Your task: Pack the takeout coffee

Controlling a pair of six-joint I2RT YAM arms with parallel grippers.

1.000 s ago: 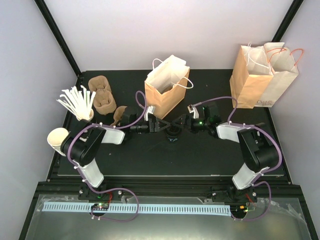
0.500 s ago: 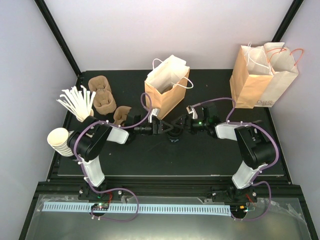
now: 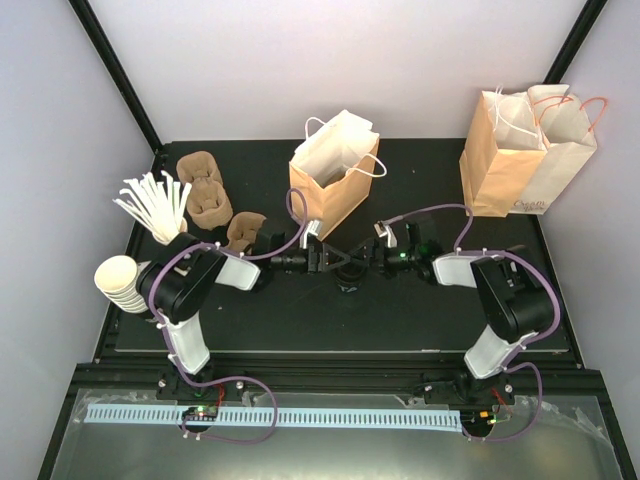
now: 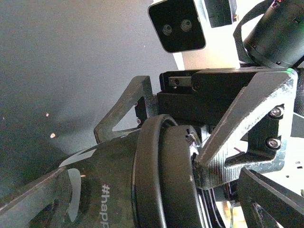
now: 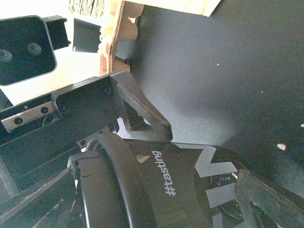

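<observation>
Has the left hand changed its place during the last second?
Yes. The left hand went toward the near edge of the table and a little to the right, so it is now farther from the open paper bag.

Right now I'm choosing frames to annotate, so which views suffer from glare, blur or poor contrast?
Top external: evenly lit and sharp, but the cup barely separates from the black mat. Left wrist: background blown out white at upper right, nearest parts soft. Right wrist: upper left overexposed, cup print legible.

Fingers (image 4: 213,166) flank the takeout coffee (image 3: 347,273); bag (image 3: 335,185) stands behind.
</observation>
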